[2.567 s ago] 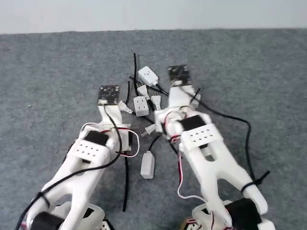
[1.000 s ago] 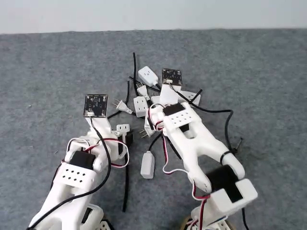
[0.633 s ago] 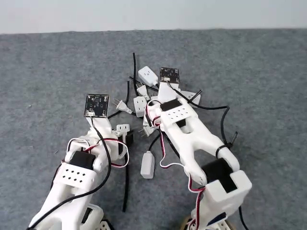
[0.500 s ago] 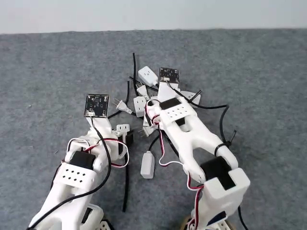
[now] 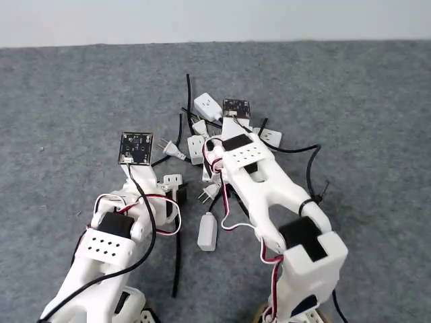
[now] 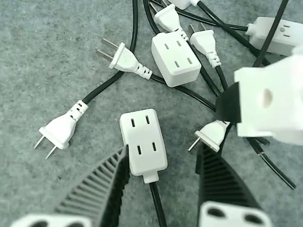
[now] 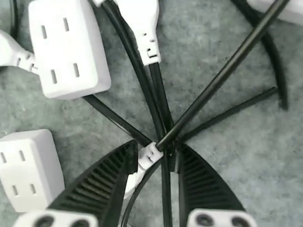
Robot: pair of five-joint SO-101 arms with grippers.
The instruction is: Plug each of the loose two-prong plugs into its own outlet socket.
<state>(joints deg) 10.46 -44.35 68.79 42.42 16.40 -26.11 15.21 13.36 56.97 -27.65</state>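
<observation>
table: grey carpeted surface. The far edge meets a pale wall. Broad bare stretches lie left, right and far of the cord tangle.
right arm: runs from the near right edge to the centre and hangs over the tangle.
left arm: runs from the near left edge. Its wrist ends just left of the tangle.
black cords: they cross one another at the centre. One runs toward the near edge between the arms.
long outlet: lies flat between the two arms, near of the tangle and apart from it.
centre outlet: four slots face up. It lies far and right of the straddled outlet, with cords beside it.
straddled outlet: four slots face up, cord leading nearward. It lies between the left jaws.
loose plug: flat on the table, left of the straddled outlet.
second plug: flat, far of the straddled outlet, prongs pointing left.
third plug: near and right of the straddled outlet, under the right wrist.
left gripper: jaws spread wide, one on each side of the straddled outlet.
right gripper: jaws drawn in, still part open around the third plug at its cord end. Black cords pass through the same gap.
</observation>
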